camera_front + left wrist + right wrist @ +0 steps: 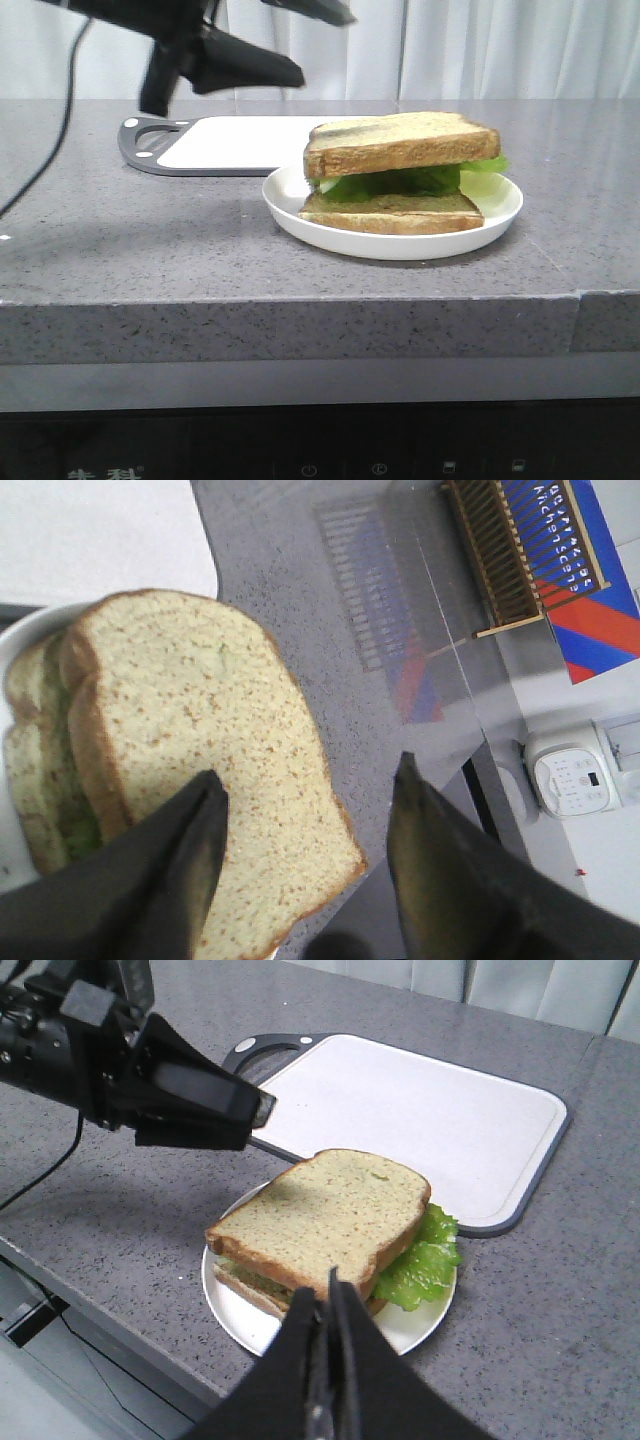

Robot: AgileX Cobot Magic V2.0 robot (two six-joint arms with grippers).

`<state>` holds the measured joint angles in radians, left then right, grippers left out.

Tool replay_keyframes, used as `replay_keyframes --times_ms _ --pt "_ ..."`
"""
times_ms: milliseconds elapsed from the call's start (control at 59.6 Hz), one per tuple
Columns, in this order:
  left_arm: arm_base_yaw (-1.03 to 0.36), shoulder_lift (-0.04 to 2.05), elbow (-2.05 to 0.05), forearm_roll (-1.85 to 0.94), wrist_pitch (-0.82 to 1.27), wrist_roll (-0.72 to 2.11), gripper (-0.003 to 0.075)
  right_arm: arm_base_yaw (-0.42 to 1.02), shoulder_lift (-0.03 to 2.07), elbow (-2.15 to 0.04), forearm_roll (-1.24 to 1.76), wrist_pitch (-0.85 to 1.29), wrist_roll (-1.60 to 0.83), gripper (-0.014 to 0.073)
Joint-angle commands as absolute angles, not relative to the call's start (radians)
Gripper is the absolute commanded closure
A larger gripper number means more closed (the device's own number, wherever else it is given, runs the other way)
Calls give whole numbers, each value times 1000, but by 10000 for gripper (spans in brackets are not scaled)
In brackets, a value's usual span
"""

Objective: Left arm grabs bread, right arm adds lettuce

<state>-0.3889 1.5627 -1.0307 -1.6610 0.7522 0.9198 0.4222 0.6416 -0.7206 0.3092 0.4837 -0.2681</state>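
I see the bread (400, 143) lying flat atop the lettuce (400, 182) on the plate (500, 215); left end effector (305, 825) released above, right end effector (328, 1305) clenched, cutting board (240, 140) behind.

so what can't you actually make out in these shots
- Lettuce: mostly covered by the top bread slice; only its edges show.
- Bottom slice: its face is hidden under the lettuce.
- Right gripper: cut off by the right wrist view's edge.
- Plate: mostly hidden in the left wrist view.
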Motion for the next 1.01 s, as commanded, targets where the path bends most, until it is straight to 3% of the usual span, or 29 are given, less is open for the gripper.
replay_keyframes --times_ms 0,84,185,319,503,688,990 --pt "-346 1486 -1064 -1624 781 896 399 423 638 -747 318 415 -265 652" --pt "-303 1453 -1064 -1551 779 884 517 423 638 -747 318 412 -265 652" --pt "-269 1401 -1064 -1456 779 901 741 423 638 -747 318 405 -265 652" --pt "-262 1312 -1064 -1314 707 905 741 408 638 -747 318 413 -262 652" --pt "-262 1134 -1003 -1019 441 777 741 298 630 -747 318 384 -218 654" --pt "-262 911 -815 -849 262 730 741 260 534 -666 318 314 -219 654" --pt "-225 520 -462 -809 112 730 741 261 241 -439 318 248 -246 654"
